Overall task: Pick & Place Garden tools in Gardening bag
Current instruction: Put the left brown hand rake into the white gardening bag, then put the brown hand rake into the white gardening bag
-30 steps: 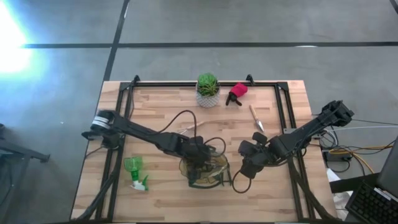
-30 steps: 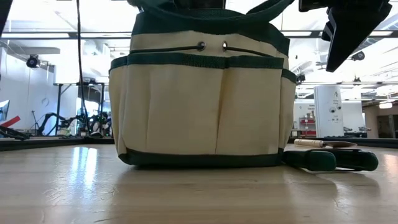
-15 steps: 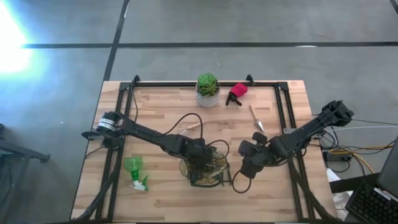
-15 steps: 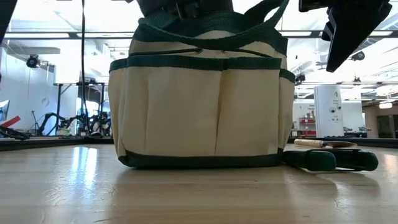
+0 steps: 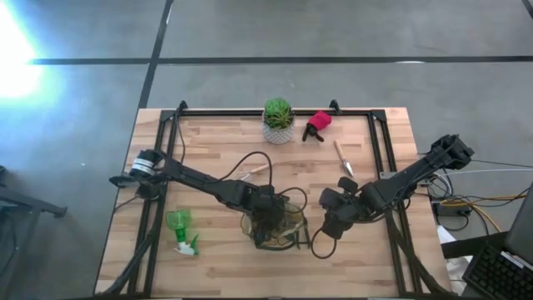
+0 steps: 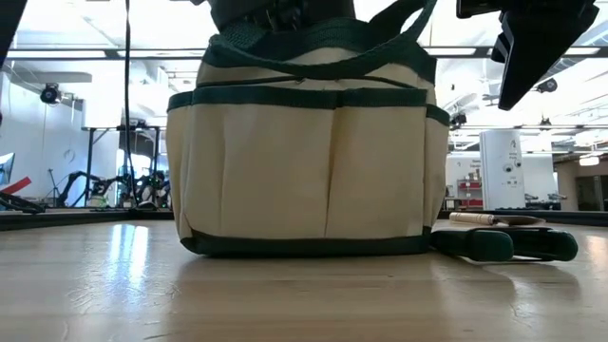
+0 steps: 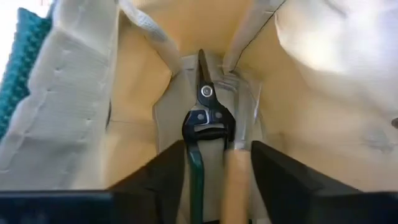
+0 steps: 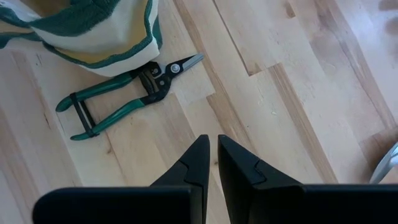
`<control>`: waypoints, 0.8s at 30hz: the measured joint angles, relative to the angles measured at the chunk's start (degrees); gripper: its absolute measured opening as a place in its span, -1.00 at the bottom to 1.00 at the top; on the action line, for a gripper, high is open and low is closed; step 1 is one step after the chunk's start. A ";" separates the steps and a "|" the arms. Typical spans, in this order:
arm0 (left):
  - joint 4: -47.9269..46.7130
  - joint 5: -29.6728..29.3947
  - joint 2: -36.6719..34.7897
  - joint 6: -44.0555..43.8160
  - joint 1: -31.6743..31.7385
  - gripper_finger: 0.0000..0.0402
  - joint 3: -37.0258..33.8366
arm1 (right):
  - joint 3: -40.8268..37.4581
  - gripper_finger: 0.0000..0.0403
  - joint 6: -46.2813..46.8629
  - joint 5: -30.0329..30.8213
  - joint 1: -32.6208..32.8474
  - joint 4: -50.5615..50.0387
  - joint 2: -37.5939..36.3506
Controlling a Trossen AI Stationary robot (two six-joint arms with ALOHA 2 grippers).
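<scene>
The cream-and-olive gardening bag stands upright on its base near the table's front middle; it also shows in the low view. My left gripper reaches down inside it, open around a dark pruner with a green handle. A wooden-handled tool lies beside the pruner between the fingers. My right gripper is shut and empty, hovering just right of the bag. A second green-handled pruner lies flat on the table against the bag's base. My left gripper has the pruner's handle end between its two open fingers. The fingers come from above, pointing down into the bag and along the pruner. The blade tip points at the bag's bottom. Whether the far finger touches the wooden handle or the pruner, I cannot tell.
A green spray bottle lies at the front left. A potted plant and a red-and-black sprayer piece are at the far edge. A trowel and another wooden-handled tool lie behind the bag.
My left gripper has gone down deeper into the bag. The bag's upper rim has been pushed down and folded over, so the two eyelets and cord on its front no longer show; its base has stayed in place.
</scene>
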 joint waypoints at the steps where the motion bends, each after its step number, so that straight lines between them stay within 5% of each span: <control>1: 0.00 0.01 0.00 0.00 0.00 0.01 0.00 | 0.00 -0.87 0.00 0.00 0.00 0.00 0.00; 6: -0.58 0.28 -0.31 0.00 0.00 0.18 0.21 | 0.00 -0.87 0.02 0.00 0.00 -0.01 0.00; 18: -11.41 0.51 -0.55 -0.36 -0.02 0.19 7.70 | 0.00 -0.87 0.00 0.00 0.00 -0.02 0.00; 24: -11.29 6.58 -0.57 0.06 -0.04 0.19 7.77 | 0.00 -0.87 0.02 0.00 0.00 -0.02 0.00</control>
